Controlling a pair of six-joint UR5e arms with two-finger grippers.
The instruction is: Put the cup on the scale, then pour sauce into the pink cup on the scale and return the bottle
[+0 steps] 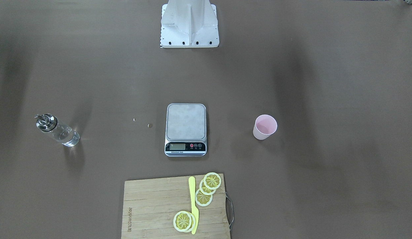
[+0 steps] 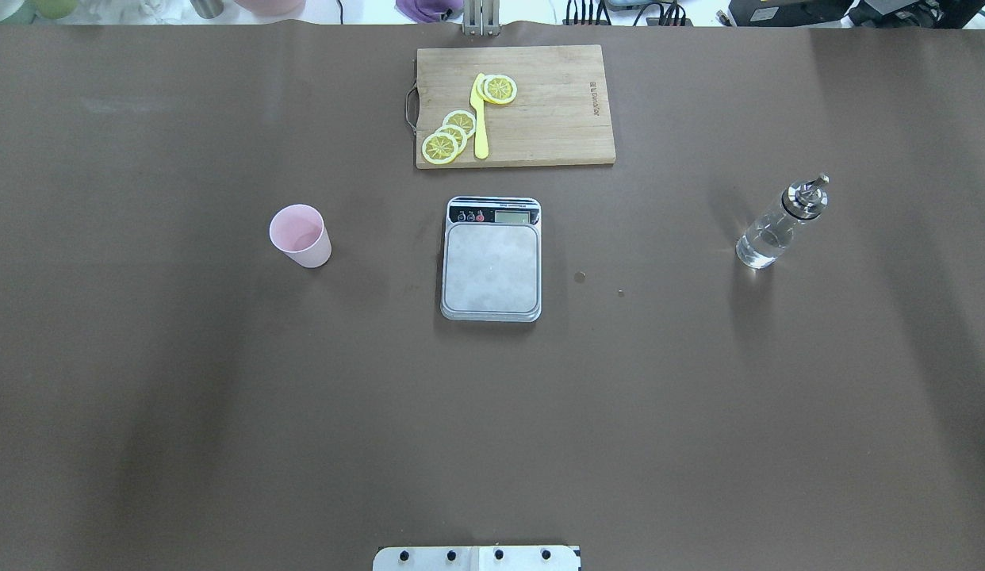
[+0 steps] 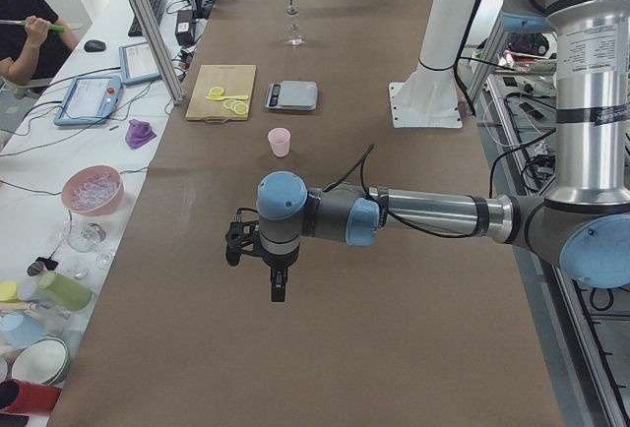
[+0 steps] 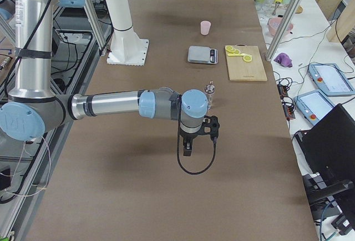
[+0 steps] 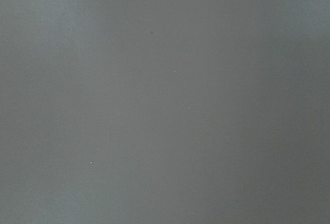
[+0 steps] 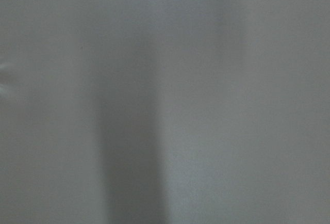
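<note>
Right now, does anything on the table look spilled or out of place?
Only two small spots on the table between the scale and the bottle; drops or marks, I cannot tell. The cup and bottle stand upright.

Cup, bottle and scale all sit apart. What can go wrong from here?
1. The small pale pink plastic tumbler looks empty and light; a squeeze or rough set-down on the silver-grey digital kitchen scale may tip it.
2. The clear glass dispenser bottle looks smooth, so it could slip while tilted.
3. A missed pour could wet the scale's black display strip.
</note>
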